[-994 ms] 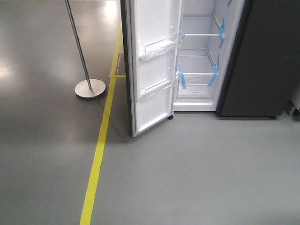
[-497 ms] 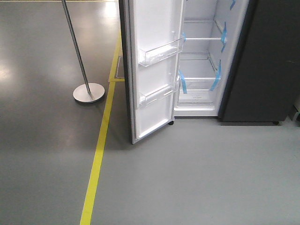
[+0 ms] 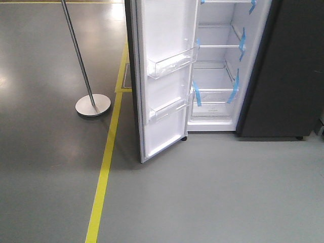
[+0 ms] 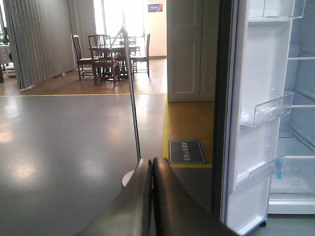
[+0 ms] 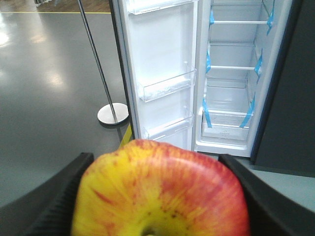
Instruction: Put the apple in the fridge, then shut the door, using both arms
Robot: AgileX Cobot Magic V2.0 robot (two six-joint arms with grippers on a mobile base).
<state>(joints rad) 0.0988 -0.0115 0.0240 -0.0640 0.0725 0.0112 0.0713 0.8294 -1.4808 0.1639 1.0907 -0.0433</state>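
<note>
Left gripper (image 4: 151, 164): two dark fingers are showing, smooth and faintly glossy, with pale reflections running along their edges.
Left fingers (image 4: 140, 201): each one is widening into a broad curved base and narrowing to a rounded tip.
Right gripper (image 5: 155, 162): two black fingers are filling the lower corners of its wrist view.
Right fingers (image 5: 49, 206): fine ribbing is running across the one at picture left (the other is looking plain and matte).

L end effector (image 4: 152, 164): fingers together, empty | R end effector (image 5: 155, 169): clamped round apple (image 5: 162, 201)
</note>
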